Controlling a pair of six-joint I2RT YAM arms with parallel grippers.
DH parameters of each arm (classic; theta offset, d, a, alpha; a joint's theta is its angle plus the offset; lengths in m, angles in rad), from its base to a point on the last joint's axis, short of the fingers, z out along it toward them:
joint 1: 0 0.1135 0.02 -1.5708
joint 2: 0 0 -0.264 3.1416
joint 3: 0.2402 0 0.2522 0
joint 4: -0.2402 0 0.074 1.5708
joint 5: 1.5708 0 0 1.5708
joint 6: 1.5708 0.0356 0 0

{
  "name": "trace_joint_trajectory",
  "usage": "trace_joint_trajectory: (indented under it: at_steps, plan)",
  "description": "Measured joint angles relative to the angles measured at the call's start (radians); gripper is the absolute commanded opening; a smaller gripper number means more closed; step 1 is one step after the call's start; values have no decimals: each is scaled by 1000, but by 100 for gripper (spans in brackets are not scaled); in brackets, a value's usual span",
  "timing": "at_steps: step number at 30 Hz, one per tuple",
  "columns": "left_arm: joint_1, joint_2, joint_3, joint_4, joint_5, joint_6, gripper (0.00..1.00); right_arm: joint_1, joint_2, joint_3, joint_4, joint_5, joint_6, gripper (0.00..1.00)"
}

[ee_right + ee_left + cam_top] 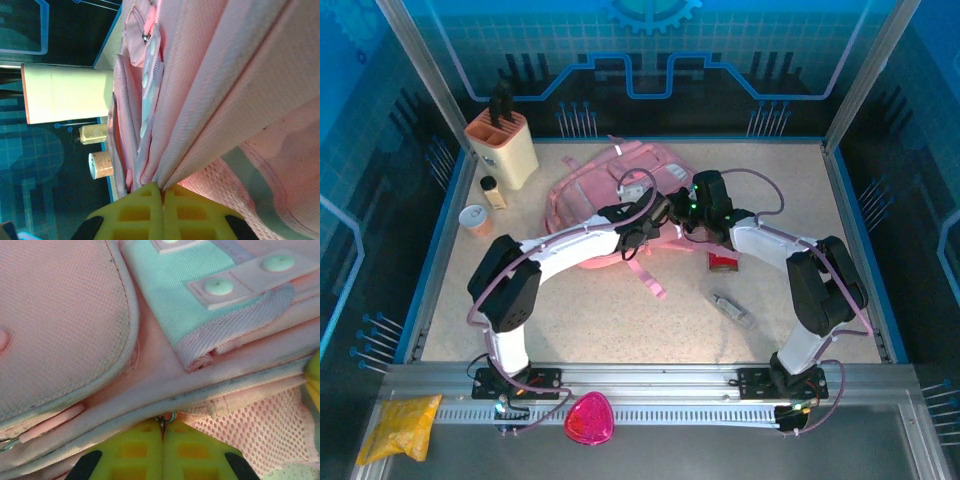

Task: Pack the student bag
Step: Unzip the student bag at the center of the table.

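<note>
Looking from the top camera, the bag (605, 185) lies in the upper middle of the frame. The left gripper (642, 228) and right gripper (688, 212) meet at its lower right edge. A knife block (502, 148) stands at the upper left.

On the left wrist camera, the left gripper (162, 434) has its pads pressed together, closed on the bag (65, 325) at a small metal zip ring (165, 418).

On the right wrist camera, the right gripper (162, 192) is clamped shut on a fold of the bag (225, 85).

Both holds look shallow. A sharp pull could slip the ring or fabric free, or drag the soft bag towards the block.
</note>
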Motion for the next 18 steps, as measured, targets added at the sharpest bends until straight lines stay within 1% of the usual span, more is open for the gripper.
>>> trace_joint_trajectory:
  at_steps: [5, 9, 13, 18]
  plan:
    - [16, -58, -15, -63, 38, 52, 0, -28, 0, 8, 0, -65, -11, 0]
    - [38, -114, -105, -83, 57, 81, 0, -51, 0, 12, -11, -109, -23, 0]
    - [63, -140, -193, -89, 68, 83, 0, -86, 13, 18, -24, -161, -31, 0]
    - [92, -158, -288, -72, 106, 87, 1, -169, 55, 84, -19, -178, -56, 0]
